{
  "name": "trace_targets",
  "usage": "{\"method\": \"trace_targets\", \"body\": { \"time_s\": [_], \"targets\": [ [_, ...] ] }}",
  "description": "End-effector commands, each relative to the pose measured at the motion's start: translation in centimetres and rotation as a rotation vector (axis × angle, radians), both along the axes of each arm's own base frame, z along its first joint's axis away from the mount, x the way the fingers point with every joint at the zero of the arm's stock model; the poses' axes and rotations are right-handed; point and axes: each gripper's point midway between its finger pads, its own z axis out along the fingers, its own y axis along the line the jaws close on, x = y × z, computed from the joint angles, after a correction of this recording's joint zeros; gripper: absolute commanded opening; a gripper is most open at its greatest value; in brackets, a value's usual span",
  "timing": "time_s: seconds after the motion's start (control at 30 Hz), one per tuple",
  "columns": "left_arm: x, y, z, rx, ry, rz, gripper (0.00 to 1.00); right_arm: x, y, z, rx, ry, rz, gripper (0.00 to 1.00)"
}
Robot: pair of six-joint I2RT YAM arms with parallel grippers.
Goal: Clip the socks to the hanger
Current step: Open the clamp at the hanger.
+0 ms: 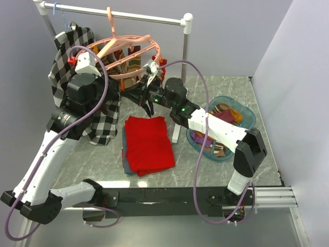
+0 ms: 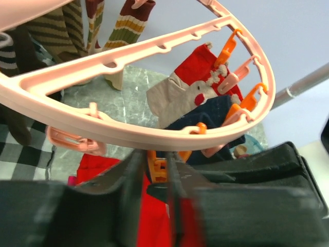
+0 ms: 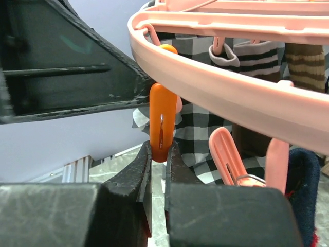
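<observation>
The pink hanger [image 1: 128,43] hangs from the rail, with brown striped socks [image 2: 131,20], a red and cream sock [image 2: 180,92] and a navy sock [image 2: 216,110] clipped on. More socks [image 1: 226,113] lie in the basket. My right gripper [image 3: 159,149] pinches the lower end of a hanging orange clip [image 3: 162,118] under the ring [image 3: 216,98]. My left gripper [image 2: 155,157] is slightly open round an orange clip [image 2: 158,167] just under the ring [image 2: 154,136]. Blurred red fabric shows low between the left fingers; I cannot tell what it is. Both grippers meet under the middle of the hanger's front edge, left [image 1: 145,93] and right [image 1: 150,77].
A white rail stand [image 1: 118,15] carries the hanger and a black-and-white checked shirt [image 1: 77,46] at the left. A folded red cloth [image 1: 149,144] lies mid-table. A teal basket [image 1: 249,116] stands at the right. Walls close in behind and to the right.
</observation>
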Motion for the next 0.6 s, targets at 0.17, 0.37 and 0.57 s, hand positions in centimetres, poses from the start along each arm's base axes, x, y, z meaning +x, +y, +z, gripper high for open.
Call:
{"method": "trace_targets", "body": {
  "time_s": [0.17, 0.37, 0.57],
  "targets": [
    [-2.1, -0.2, 3.5, -0.063, -0.068, -0.057, 0.55, -0.6, 0.3, 2.1, 0.03, -0.066, 0.021, 0.0],
    [-1.6, -1.2, 2.9, -0.036, -0.02, -0.097, 0.68, -0.5, 0.3, 2.0, 0.019, -0.068, 0.018, 0.0],
    [-0.8, -1.0, 1.8, 0.01, 0.025, -0.069, 0.65, -0.5, 0.4, 1.9, 0.013, -0.07, 0.018, 0.0]
  ]
}}
